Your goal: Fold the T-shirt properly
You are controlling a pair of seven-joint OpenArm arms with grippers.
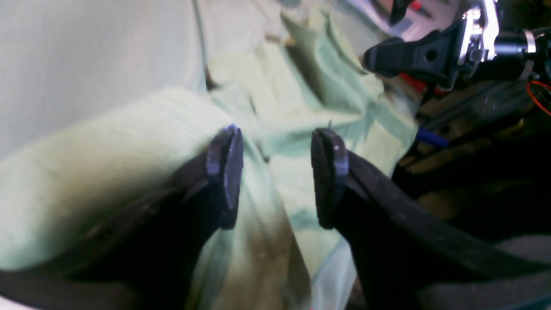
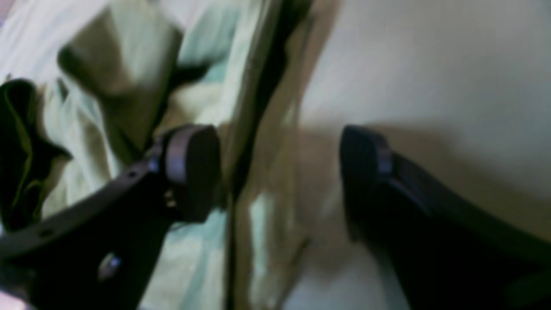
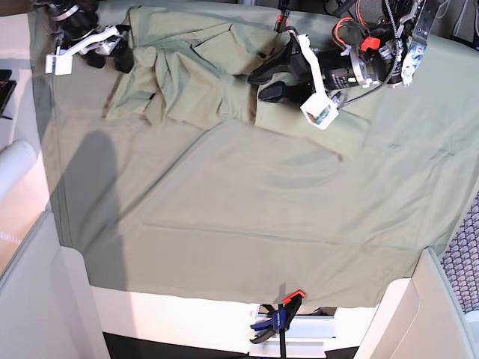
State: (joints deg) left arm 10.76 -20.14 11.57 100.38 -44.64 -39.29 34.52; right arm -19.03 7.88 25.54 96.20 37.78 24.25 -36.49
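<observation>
Both end effectors gape unclenched over the T-shirt [image 3: 202,75], the left [image 1: 275,172] seemingly brushing it.

My right wrist view is smeared; T-shirt [image 2: 129,64] folds unreadable. Left wrist view: fingers' [image 1: 226,172] bases cut off by bottom edge.

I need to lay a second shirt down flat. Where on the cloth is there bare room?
The wide stretch of tablecloth between the T-shirt and the near edge by the clamp is bare. The far strip is crowded: the crumpled shirt, the left gripper and the right gripper.
</observation>
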